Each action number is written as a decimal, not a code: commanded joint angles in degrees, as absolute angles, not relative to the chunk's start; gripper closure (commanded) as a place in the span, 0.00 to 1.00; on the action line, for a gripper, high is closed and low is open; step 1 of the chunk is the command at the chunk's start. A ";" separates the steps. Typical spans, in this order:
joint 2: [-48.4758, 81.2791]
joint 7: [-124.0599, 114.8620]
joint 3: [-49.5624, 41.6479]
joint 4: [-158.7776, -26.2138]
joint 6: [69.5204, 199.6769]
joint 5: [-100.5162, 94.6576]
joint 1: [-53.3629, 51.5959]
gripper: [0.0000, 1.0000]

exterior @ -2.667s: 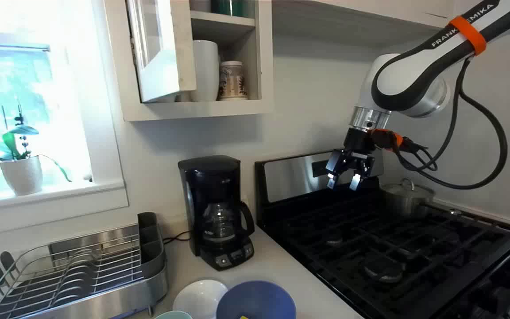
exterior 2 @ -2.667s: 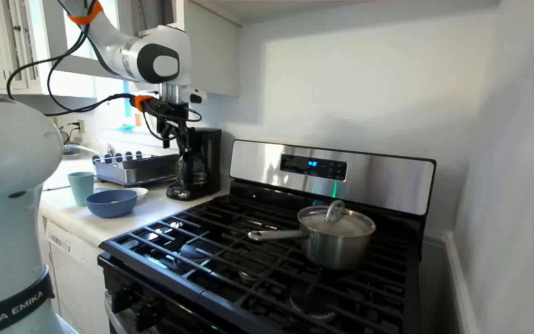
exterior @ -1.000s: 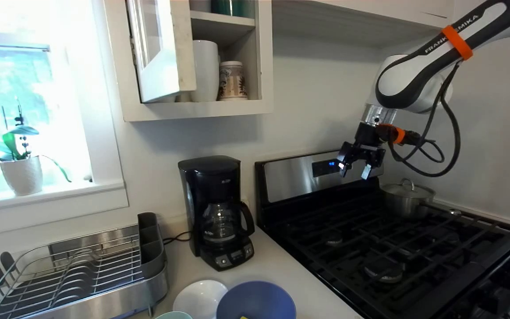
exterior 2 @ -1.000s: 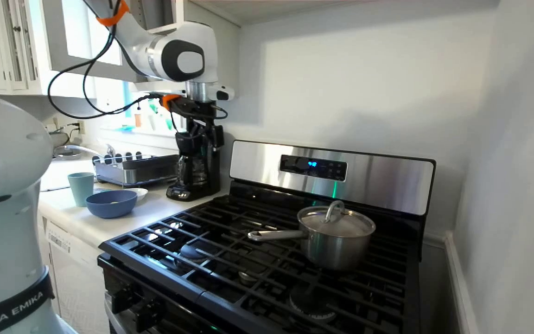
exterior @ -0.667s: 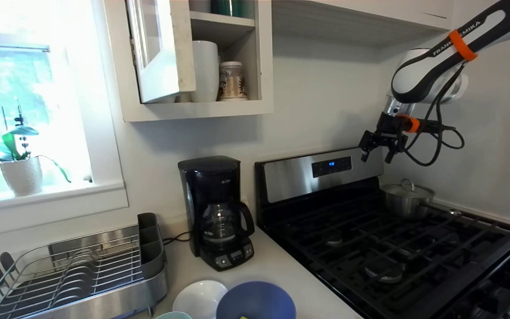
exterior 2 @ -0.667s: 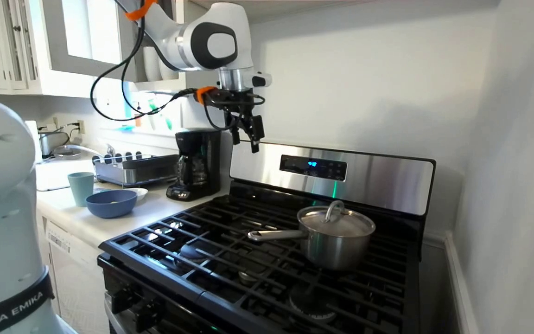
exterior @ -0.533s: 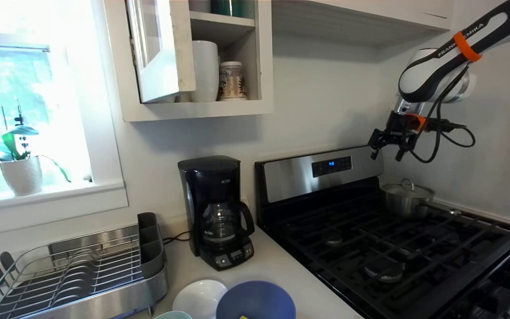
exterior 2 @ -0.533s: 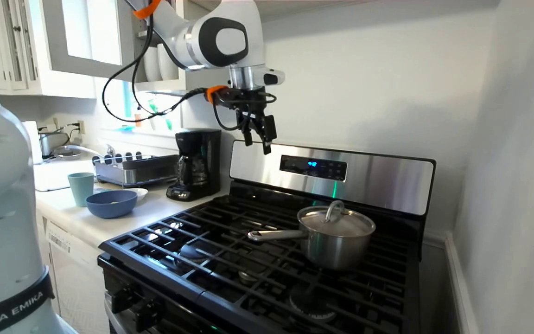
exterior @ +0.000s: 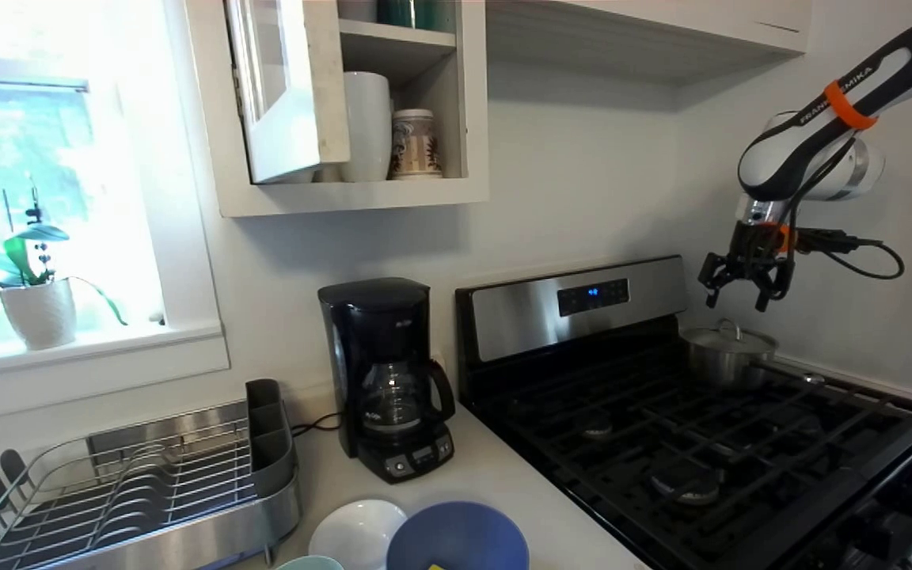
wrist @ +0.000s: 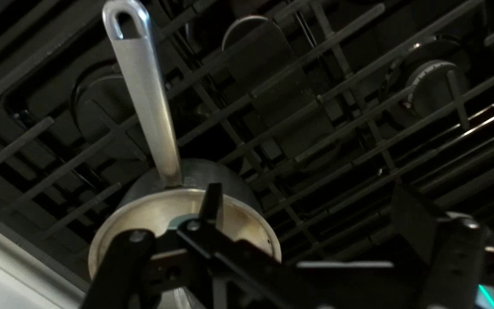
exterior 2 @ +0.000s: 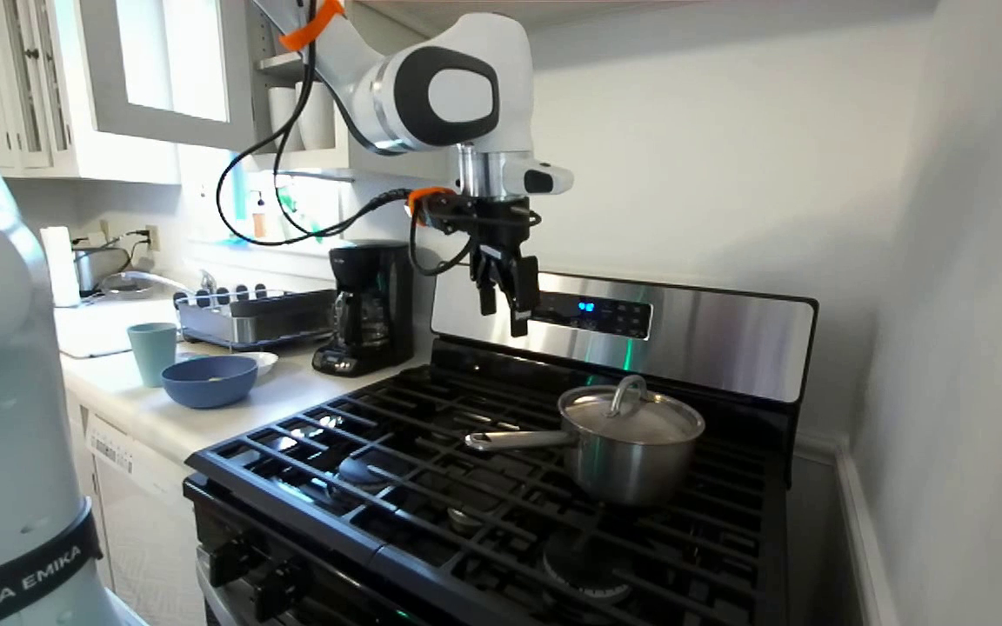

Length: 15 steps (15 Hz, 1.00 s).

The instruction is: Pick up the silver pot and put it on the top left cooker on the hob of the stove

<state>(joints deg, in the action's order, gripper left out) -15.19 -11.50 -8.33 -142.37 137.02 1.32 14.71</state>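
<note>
Lower and further over toward the silver pot (exterior 2: 631,469), the hand (exterior: 737,302) has travelled down with the arm (exterior: 792,150) since half a second ago, while the pot and the things on the tabletop (exterior: 488,467) have kept their places. The fingers (wrist: 210,202) stand wide apart and have hold of nothing; the hand hangs in the air above the hob (exterior 2: 440,469), apart from the pot in both exterior views. In the wrist view one finger shows in front of the pot's lid (wrist: 157,210) and the other in front of the dark grates (wrist: 318,98).

The pot stands upright on the hob at the back right of the stove (exterior 2: 327,569), in front of the stainless control panel (exterior 2: 727,348), whose display (exterior 2: 588,308) is lit blue. The lid, topped by a loop (exterior 2: 628,393), is on the pot, and in an exterior view the long handle (exterior 2: 514,441) points left. The top left cooker (exterior: 597,429) lies at the other end of the back row, well apart from the pot and nearer the coffee maker (exterior: 375,317).

On the tabletop to the left of the stove are the coffee maker, a dish rack (exterior: 210,532), a blue bowl (exterior: 458,542) and, just beside it, a white dish (exterior: 351,534); a teal cup (exterior 2: 153,352) stands near the bowl. Above them a wall cabinet (exterior: 393,195) has its door (exterior: 328,103) ajar
</note>
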 commanded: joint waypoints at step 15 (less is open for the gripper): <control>-9.98 -9.39 -13.64 -143.54 136.29 -0.62 16.30 0.00</control>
<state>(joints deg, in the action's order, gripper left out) -9.95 -9.35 -13.56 -143.63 136.46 -0.56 16.37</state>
